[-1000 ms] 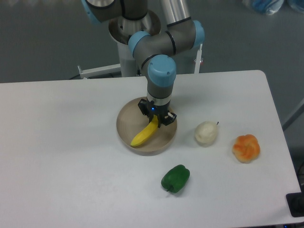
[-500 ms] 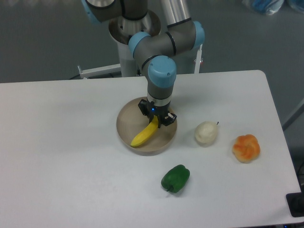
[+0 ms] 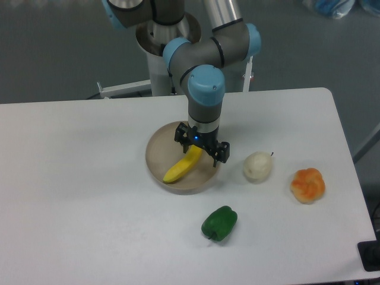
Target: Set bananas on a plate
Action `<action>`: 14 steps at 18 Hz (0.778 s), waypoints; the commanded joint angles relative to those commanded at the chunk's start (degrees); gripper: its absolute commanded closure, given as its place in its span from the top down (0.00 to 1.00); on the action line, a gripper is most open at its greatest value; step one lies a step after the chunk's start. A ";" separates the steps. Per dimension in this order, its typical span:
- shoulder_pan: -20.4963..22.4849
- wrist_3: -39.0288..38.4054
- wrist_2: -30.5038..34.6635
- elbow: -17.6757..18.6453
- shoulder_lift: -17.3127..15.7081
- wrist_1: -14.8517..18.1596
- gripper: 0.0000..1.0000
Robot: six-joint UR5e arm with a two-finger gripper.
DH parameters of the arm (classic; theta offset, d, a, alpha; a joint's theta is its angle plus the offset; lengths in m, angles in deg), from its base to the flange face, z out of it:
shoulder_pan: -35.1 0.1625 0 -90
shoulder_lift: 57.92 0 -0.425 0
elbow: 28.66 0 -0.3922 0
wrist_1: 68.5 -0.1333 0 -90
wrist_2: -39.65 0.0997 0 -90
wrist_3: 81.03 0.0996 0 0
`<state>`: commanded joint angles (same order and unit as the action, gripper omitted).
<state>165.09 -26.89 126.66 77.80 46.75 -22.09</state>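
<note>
A white table point(image 3: 89, 178) seen from above and in front, with one robot arm point(image 3: 205, 65) reaching down from its far edge. On the table are five things: one banana, one plate, one pale lumpy ball, one orange lumpy fruit and one green pepper.

The single yellow banana point(image 3: 181, 167) lies inside the round tan plate point(image 3: 159, 149), which sits near the middle of the table. The banana runs from the plate's front left rim up toward its right side, its upper end just under the tool.

The tool point(image 3: 202, 145) hangs over the right half of the plate with its two dark fingers spread apart, one on each side of the banana's upper end. The fingers do not appear to grip the fruit.

To the right of the plate, just apart from it, sits the whitish ball point(image 3: 257, 166). Further right, near the table's right edge, is the orange fruit point(image 3: 307, 184). The green pepper point(image 3: 219, 223) lies in front of the plate, toward the near edge.

No readable writing or labels show on anything.

The left half of the table is bare white surface.
</note>
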 joint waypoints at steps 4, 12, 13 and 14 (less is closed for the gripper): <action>1.14 0.79 0.17 -8.60 2.98 0.09 1.00; 3.08 5.09 0.26 -20.93 9.67 0.44 1.00; 3.60 6.40 0.26 -21.54 10.19 0.44 1.00; 4.21 8.24 0.26 -22.16 10.89 0.44 1.00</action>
<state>169.30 -18.65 126.92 55.64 57.65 -21.65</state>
